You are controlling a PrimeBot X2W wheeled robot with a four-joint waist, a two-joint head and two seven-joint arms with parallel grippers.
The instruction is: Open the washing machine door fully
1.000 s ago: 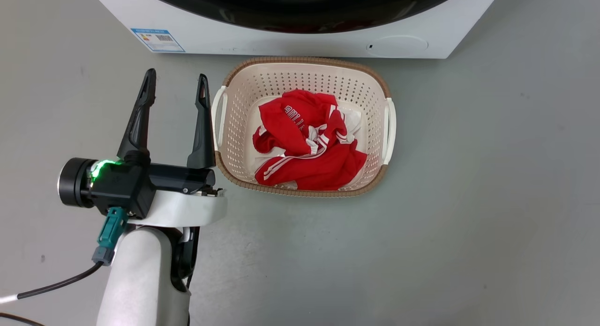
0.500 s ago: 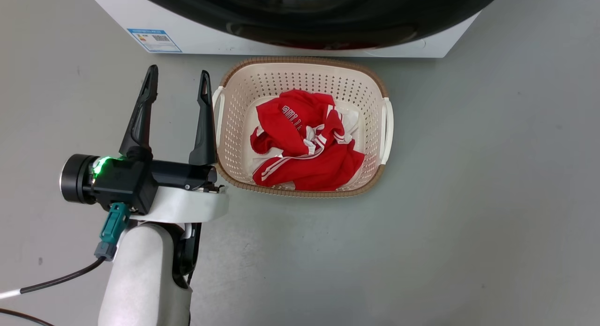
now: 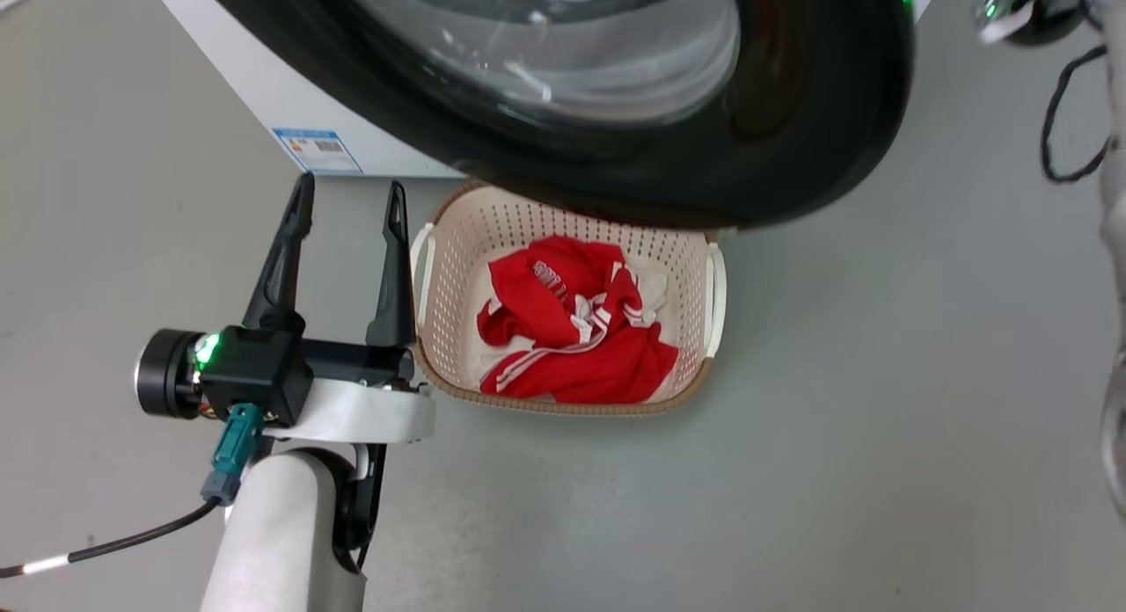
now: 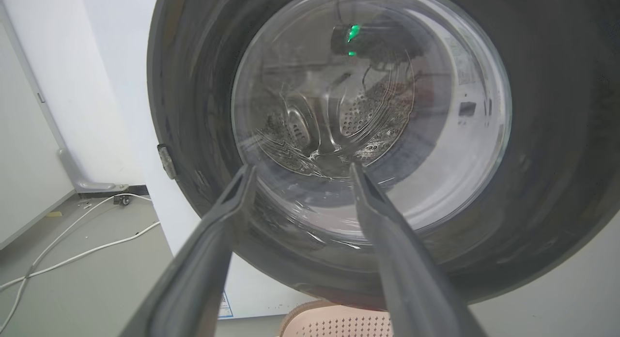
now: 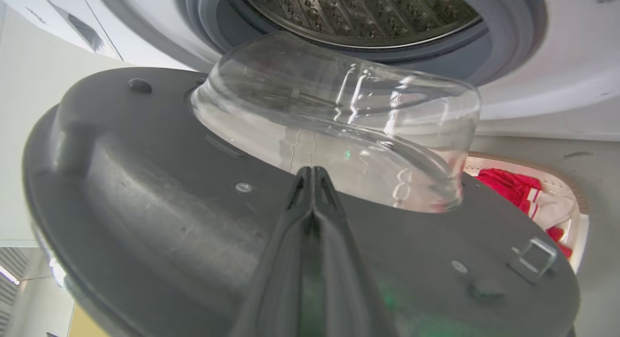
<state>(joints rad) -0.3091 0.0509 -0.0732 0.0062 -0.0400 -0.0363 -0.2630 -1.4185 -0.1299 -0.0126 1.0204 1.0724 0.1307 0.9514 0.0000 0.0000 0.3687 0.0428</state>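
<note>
washing machine door (image 3: pixel 563 93) stands partway open from the washing machine (image 3: pixel 290 93), overhanging the far rim of the basket (image 3: pixel 563 407). your right gripper (image 5: pixel 312 175) has its jaws pressed together, nothing seen between them, tips at the door's inner face. your left gripper (image 3: pixel 350 190) is spread wide and empty, just beside the basket.

Looks like a lab or test room staged as a laundry corner. A white front-loading washing machine (image 3: pixel 255 84) with a blue label (image 3: pixel 317 150) stands on a bare grey floor (image 3: pixel 792 462). A cream perforated laundry basket (image 3: pixel 563 407) holds red-and-white sportswear (image 3: pixel 581 339). Loose white cables (image 4: pixel 82 253) trail across the floor by plain white wall panels (image 4: pixel 29 133).
</note>
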